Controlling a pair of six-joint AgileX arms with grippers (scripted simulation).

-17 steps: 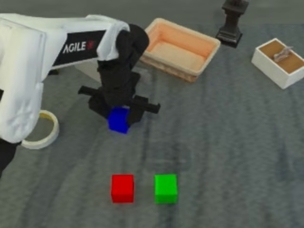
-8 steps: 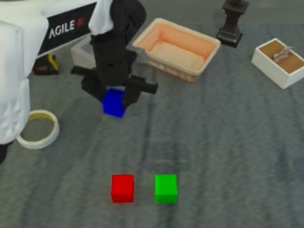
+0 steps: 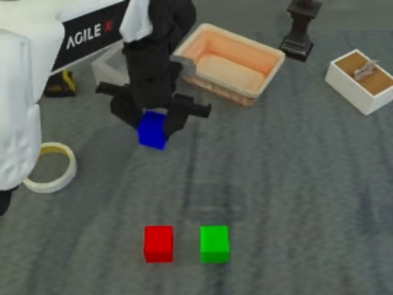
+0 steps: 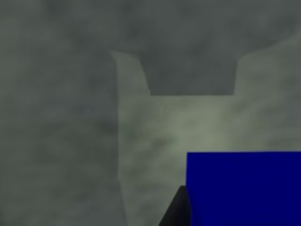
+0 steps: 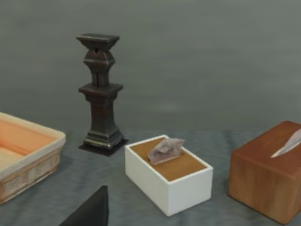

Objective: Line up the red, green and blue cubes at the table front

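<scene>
My left gripper is shut on the blue cube and holds it above the table, left of centre. The left wrist view shows the blue cube close up, with the streaked surface below it. At the table front the red cube and the green cube sit side by side, red on the left, with a small gap between them. My right arm is outside the top view. Only a dark edge of my right gripper shows in its wrist view.
An orange basket stands at the back centre, with a dark pedestal to its right. A white box with a brown top is at the far right. A white ring lies at the left. A wooden box is in the right wrist view.
My left gripper has carried the blue cube up and toward the back of the table, then a little to the right. The red and green cubes have not moved.
</scene>
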